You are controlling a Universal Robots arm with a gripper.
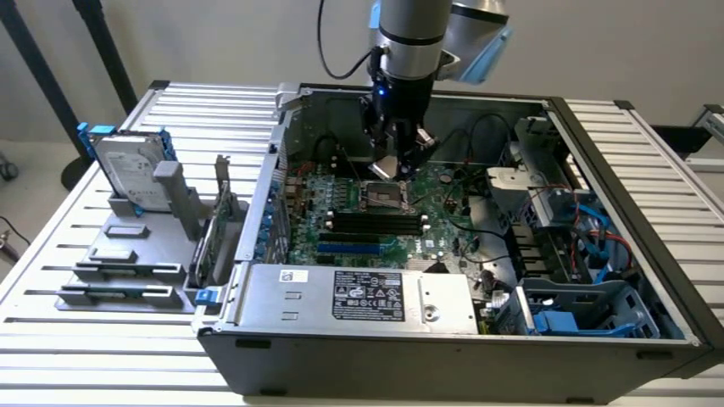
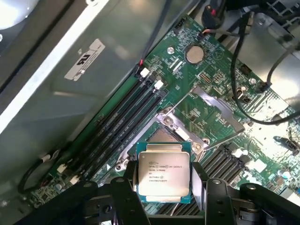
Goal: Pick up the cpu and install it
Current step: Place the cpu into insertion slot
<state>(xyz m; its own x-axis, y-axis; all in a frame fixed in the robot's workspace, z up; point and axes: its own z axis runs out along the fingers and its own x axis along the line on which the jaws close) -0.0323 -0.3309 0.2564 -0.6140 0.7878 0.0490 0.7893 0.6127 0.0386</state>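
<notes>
Currently my gripper [image 2: 165, 187] is closed on the cpu [image 2: 162, 174], its fingers [image 2: 129, 185] pressing two opposite edges of the chip, which hangs just above the open socket [image 2: 174, 130] on the motherboard [image 2: 220, 58], near the middle of the computer case [image 1: 453, 356]. I judge the chip light, stiff and fragile underneath, so edge holds only. Room is tight: memory slots [image 2: 119, 119] run beside the socket, and black cables [image 2: 237, 101] loop nearby.
</notes>
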